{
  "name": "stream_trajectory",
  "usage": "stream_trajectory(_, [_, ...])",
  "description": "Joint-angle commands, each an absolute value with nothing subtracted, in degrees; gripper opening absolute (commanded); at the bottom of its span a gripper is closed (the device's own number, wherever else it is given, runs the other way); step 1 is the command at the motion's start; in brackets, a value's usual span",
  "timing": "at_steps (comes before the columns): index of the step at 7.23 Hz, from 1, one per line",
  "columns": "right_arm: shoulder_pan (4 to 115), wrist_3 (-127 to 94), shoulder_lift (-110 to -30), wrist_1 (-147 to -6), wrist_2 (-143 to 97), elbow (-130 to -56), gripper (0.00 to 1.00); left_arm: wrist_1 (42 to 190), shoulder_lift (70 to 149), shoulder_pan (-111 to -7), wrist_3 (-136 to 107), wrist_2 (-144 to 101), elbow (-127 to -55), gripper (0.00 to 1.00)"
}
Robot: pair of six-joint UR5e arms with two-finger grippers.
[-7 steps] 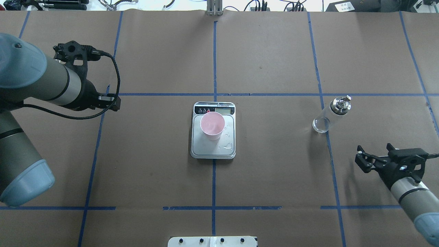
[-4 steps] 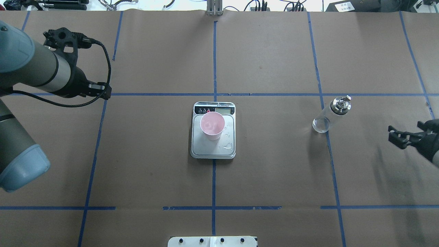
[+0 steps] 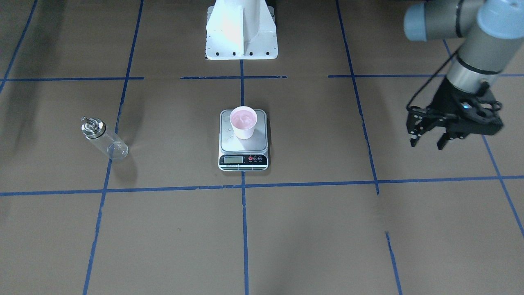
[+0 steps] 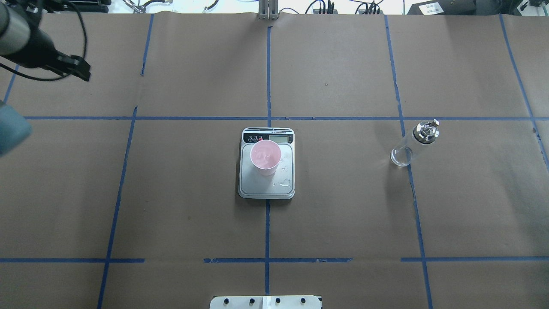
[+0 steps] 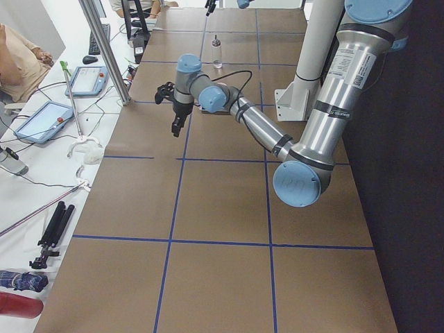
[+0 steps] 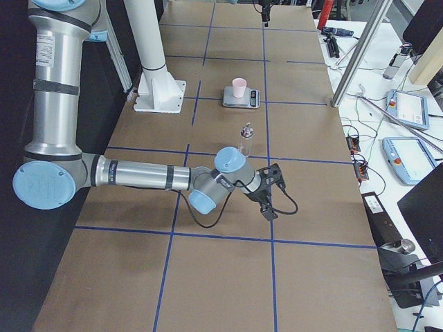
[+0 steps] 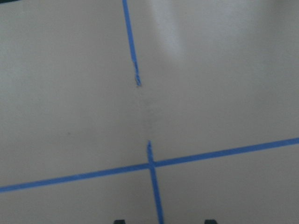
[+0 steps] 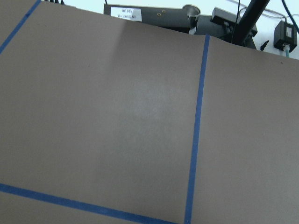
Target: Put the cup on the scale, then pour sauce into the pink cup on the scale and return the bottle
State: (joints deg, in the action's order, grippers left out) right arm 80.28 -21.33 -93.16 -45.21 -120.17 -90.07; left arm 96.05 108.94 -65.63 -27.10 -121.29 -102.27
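Operator: Both arms have pulled away since a second ago. My left gripper is now out toward the far left corner, fingers spread with nothing between them. The right gripper has left the overhead view, and from the side view alone I cannot tell how its fingers stand.

Colleague: So where does the task stand?

Operator: Done, I judge. The cup sits on the scale, toward its display end, with a glossy surface inside that reads as liquid. A few droplets lie on the platform beside it. The bottle is on the table, well apart from the scale on the robot's right, free of both grippers.

Colleague: And how does it lie?

Operator: Upright, long axis vertical, silver cap on top. The spout seems to point away from the scale.
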Motion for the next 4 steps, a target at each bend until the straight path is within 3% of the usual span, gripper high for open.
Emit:
stream_trajectory(1, [90.32,-2.64,-85.27,-71.78,-134.16,-90.09,1.0,105.18,108.46,-81.75,-4.94,-133.29,-84.36,0.66])
stream_trajectory(3, [92.02,13.98,-84.64,-89.39,-136.14,-89.91,1.0,101.9,108.81,-88.49,1.4,-135.78,-78.33,0.67])
stream_trajectory(4, [91.59,20.24,-84.55,-96.78,-136.14,-90.78,1.0,93.86,108.9,-89.29,3.49,-135.88,-81.27,0.69])
